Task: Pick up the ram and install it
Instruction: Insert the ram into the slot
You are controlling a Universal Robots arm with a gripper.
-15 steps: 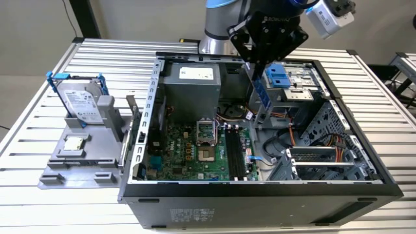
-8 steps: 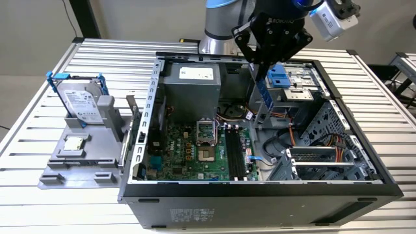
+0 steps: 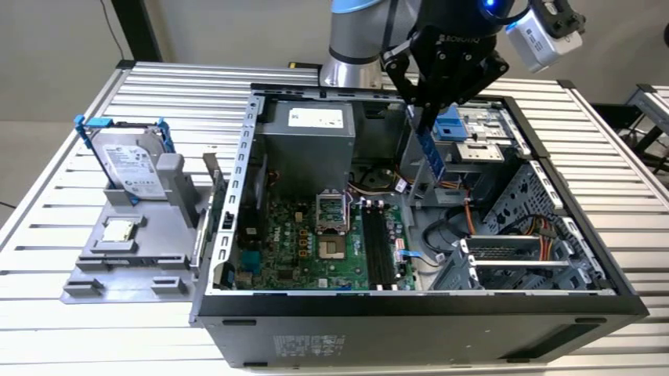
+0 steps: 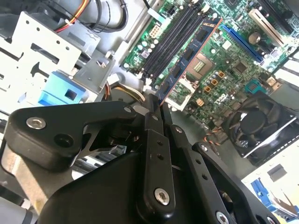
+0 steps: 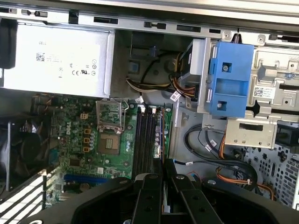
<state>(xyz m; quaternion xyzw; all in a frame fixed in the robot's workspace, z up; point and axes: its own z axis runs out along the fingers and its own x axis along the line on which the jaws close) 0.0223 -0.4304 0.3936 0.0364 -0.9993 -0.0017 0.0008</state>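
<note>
One long, thin dark circuit-board stick, the ram (image 3: 430, 153), hangs on end in the upper right of the exterior view. The black hand (image 3: 427, 106) pinches its upper end above the open black-and-grey computer case (image 3: 418, 304). In the second wrist view the ram (image 4: 189, 59) reaches out from the hand (image 4: 156, 108) alongside the long black memory slots (image 4: 175, 39), seated in none of them.

I judge this to be the lining-up step. It goes well if the stick's long edge comes square and level over one slot, with the grip firm enough to stop any swing.

Around it lie the green motherboard (image 3: 303, 251), the square processor socket (image 3: 329, 211) and the silver power supply box (image 3: 309, 141). The blue plastic bracket (image 3: 450, 125) and the orange and black cables (image 3: 471, 223) sit close and could snag. A silver hard drive (image 3: 131, 160) stands well apart on the slatted bench (image 3: 42, 235), at the exterior view's left.
</note>
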